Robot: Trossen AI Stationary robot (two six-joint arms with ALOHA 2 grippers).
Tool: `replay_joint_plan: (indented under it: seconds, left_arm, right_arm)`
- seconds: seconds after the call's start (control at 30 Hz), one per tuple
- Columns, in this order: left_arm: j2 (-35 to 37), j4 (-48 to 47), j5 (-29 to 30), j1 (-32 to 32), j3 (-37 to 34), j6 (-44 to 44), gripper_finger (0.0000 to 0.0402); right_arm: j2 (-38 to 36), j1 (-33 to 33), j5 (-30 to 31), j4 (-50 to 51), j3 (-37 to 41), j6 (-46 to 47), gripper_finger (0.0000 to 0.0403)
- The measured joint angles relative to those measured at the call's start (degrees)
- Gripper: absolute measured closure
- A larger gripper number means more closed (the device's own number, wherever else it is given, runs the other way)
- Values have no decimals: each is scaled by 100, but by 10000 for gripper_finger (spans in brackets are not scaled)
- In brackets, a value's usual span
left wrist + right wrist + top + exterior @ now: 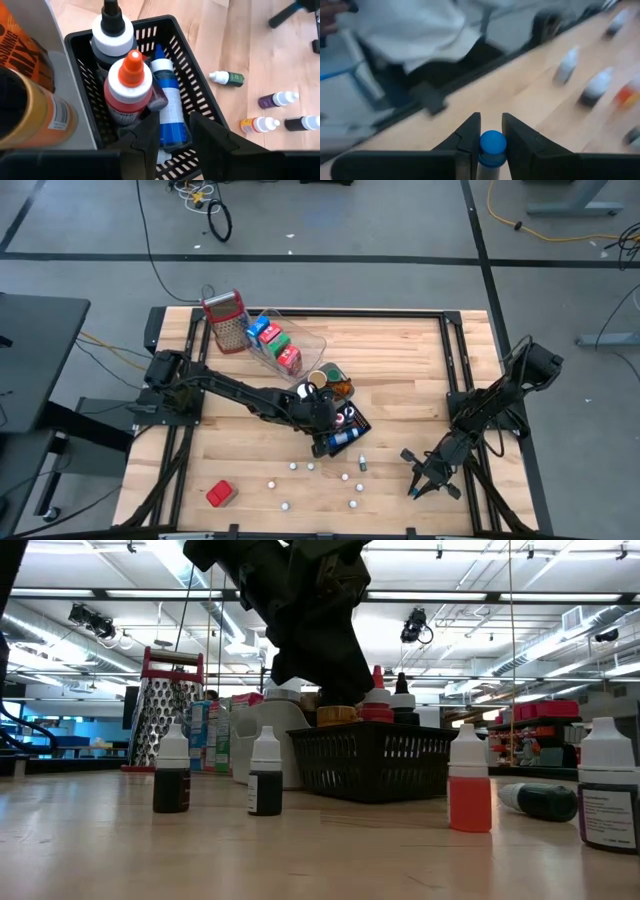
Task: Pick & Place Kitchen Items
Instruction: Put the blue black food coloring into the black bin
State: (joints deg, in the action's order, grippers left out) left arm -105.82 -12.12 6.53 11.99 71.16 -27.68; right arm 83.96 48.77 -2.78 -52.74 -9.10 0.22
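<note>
A black basket [200, 95] near the table's middle holds a black-capped bottle [112, 37], a red bottle with an orange tip [129, 92] and a blue bottle [167, 100]. My left gripper [175, 122] hangs over the basket [345, 432], part open at the blue bottle. At the near right of the table, my right gripper [428, 483] is shut on a small blue-capped bottle [492, 145]. Several small dropper bottles [320, 480] stand or lie loose on the wood in front of the basket. My left gripper holds its two fingers part open over the blue bottle's bottom end [175, 140], slanting down from above. The bottle runs on along the fingers, its blue tip [159, 52] pointing away, beside the red bottle inside the basket. Whether it rests on the basket floor is hidden. My right gripper pinches the small bottle at its blue cap [493, 141] between its two fingertips. The fingers come nearly level, tipped slightly down. The gripper hides the bottle's body and what it stands on.
A metal grater with a red top [225, 320] and a clear tray of cartons [285, 345] stand at the far left. Round cans [332, 380] sit just behind the basket. A red item [220, 493] lies at the near left. Bare wood lies at the far right.
</note>
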Motion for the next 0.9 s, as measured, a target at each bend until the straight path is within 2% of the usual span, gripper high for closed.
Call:
replay_joint_plan:
  seconds: [0.1, 0.27, 0.37, 0.43, 0.57, 0.7, 0.9]
  left_arm:
    - [54, -47, -3, 0, 0, 45, 285]
    - [297, -127, 4, -11, 4, 239, 285]
    - [517, -152, 15, -9, 6, 397, 285]
    - [660, -185, 71, -9, 7, 443, 285]
    - [809, -245, 296, -9, 7, 572, 285]
    - [820, -332, 295, -9, 7, 856, 285]
    - [820, -388, 319, -9, 7, 910, 285]
  right_arm:
    - [-9, -2, 746, -547, -13, 23, 328]
    - [-9, -64, 2509, -940, -39, -64, 328]
    - [-7, -321, 3560, -1171, -171, -451, 329]
    - [-11, -612, 3984, -1299, -308, -655, 329]
    - [-13, -1388, 3910, -1226, -689, -663, 328]
    - [-13, -2062, 3654, -426, -926, -411, 327]
    - [-11, -2539, 3558, 315, -962, 215, 326]
